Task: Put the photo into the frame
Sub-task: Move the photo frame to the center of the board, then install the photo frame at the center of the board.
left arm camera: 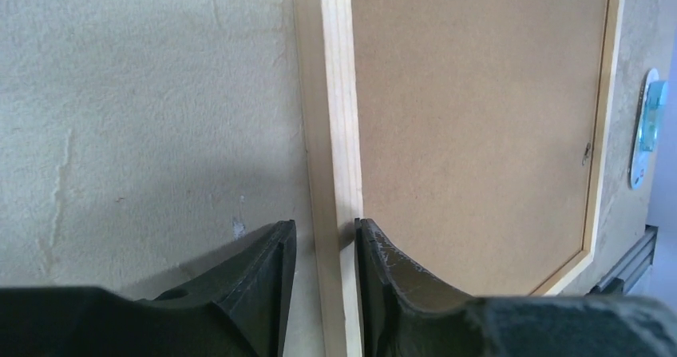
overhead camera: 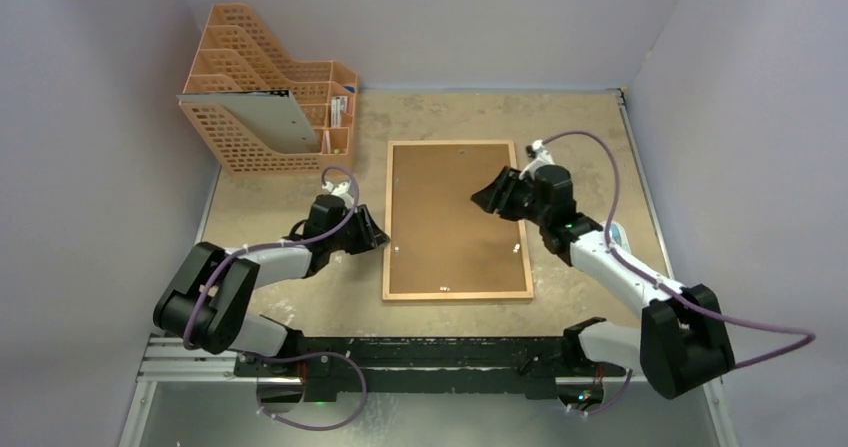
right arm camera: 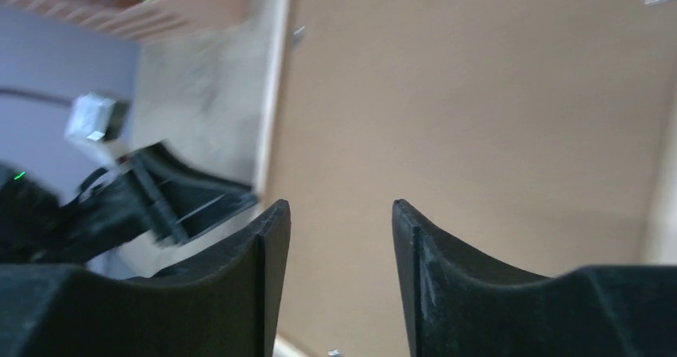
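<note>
The light-wood frame (overhead camera: 456, 295) lies flat mid-table, filled by a brown hardboard backing (overhead camera: 455, 217). The photo is hidden from every view. My left gripper (overhead camera: 378, 235) sits at the frame's left side. In the left wrist view its jaws (left arm camera: 325, 225) straddle the left rail (left arm camera: 335, 93): the inner finger rests against the rail, the outer stands off it with a gap, so it is open. My right gripper (overhead camera: 482, 199) hovers over the backing (right arm camera: 479, 93) near the frame's right side, jaws (right arm camera: 341, 205) open with nothing between them.
An orange plastic file rack (overhead camera: 260, 142) stands at the back left with a grey-white sheet (overhead camera: 275, 119) leaning in it. Walls close the table on the left, back and right. The right arm's gripper crosses the frame's right rail.
</note>
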`<state>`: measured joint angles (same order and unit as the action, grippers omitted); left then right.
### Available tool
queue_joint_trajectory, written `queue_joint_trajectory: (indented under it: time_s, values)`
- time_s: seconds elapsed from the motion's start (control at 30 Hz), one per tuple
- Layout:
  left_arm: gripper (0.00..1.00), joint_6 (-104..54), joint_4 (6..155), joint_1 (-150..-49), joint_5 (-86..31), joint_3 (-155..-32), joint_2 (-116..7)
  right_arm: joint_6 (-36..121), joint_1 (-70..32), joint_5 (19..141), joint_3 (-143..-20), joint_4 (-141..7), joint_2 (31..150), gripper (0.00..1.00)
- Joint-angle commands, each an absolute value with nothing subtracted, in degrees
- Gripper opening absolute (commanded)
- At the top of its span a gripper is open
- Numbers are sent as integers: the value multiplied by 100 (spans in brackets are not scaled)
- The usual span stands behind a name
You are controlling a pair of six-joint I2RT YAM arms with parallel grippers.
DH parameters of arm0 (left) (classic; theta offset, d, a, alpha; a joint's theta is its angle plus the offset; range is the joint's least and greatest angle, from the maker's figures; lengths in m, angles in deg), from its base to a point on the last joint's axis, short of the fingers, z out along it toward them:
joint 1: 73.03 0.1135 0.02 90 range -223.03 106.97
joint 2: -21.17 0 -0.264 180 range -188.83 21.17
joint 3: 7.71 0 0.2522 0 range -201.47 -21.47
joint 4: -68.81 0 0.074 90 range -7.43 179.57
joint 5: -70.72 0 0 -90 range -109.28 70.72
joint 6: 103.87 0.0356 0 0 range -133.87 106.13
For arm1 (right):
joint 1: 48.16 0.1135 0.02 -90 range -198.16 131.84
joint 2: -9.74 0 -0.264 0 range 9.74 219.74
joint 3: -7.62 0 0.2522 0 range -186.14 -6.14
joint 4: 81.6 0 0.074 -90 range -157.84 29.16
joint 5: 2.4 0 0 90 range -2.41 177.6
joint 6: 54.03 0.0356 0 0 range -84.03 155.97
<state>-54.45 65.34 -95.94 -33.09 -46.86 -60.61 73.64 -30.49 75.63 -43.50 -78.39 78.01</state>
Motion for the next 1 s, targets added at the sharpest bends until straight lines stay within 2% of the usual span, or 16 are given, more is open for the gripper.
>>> queue_joint_trajectory:
  time_s: [0.0,0.07,0.2,0.4,0.43,0.5,0.57,0.83,0.97]
  values:
    - [29,-5607,6684,-9614,-3693,-4542,-5941,8473,-2208,7233,-4098,-9006,8172,47]
    - [22,-5644,6676,-9614,-3758,-4494,-5933,8835,-1883,7271,-4101,-9325,8476,39]
    - [13,-5630,6728,-9614,-3801,-4457,-5947,9137,-1201,7449,-4371,-9538,9173,37]
    - [11,-5653,6734,-9614,-3844,-4403,-5968,9560,-403,7762,-4697,-9656,10036,37]
    - [11,-5669,6717,-9614,-3840,-4391,-5975,9629,-319,7722,-4722,-9741,10180,36]
    - [11,-5692,6715,-9614,-3823,-4394,-6008,9731,-185,7515,-4825,-9919,10540,26]
    - [10,-5681,6781,-9614,-3810,-4448,-6065,9756,-61,7523,-5030,-9887,10798,24]
    - [7,-5637,6904,-9614,-3783,-4466,-6082,9831,35,7837,-5412,-9562,11185,26]
    - [7,-5653,6880,-9614,-3775,-4459,-6133,9805,44,8005,-5454,-9383,11178,33]
